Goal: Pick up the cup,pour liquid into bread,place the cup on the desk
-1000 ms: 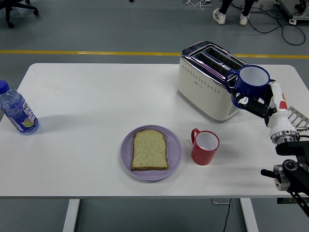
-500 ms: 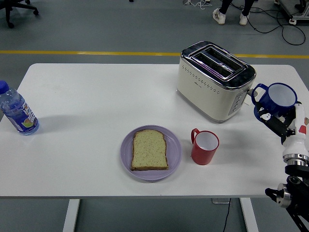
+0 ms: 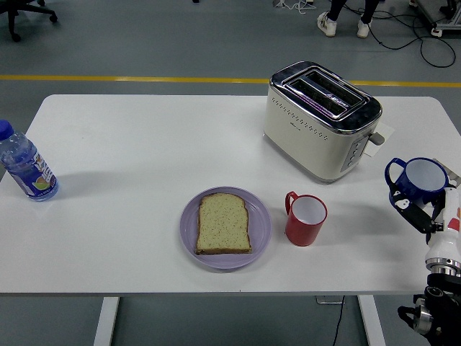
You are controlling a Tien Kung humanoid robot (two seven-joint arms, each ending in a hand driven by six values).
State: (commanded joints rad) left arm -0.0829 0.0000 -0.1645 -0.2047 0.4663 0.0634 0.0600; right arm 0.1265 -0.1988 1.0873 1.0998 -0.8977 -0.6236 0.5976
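A water bottle (image 3: 26,168) stands at the table's (image 3: 144,151) far-left edge. The bread (image 3: 224,224) lies on a purple plate (image 3: 261,229) near centre, a red cup (image 3: 306,219) just beside it, a toaster (image 3: 320,119) behind. At the right edge, the right hand (image 3: 421,210) grips the blue cup (image 3: 418,180) upright. To set it down well, lower it level onto bare table, clear of the edge, then release.

Views: one only, the head view.
Position: high on the robot's side of the desk (image 3: 144,144).
Facing: forward and down, near edge at bottom, grey floor (image 3: 144,43) beyond.
Range: moderately far; the desk's right end probably runs off-frame.
Overlap: none.
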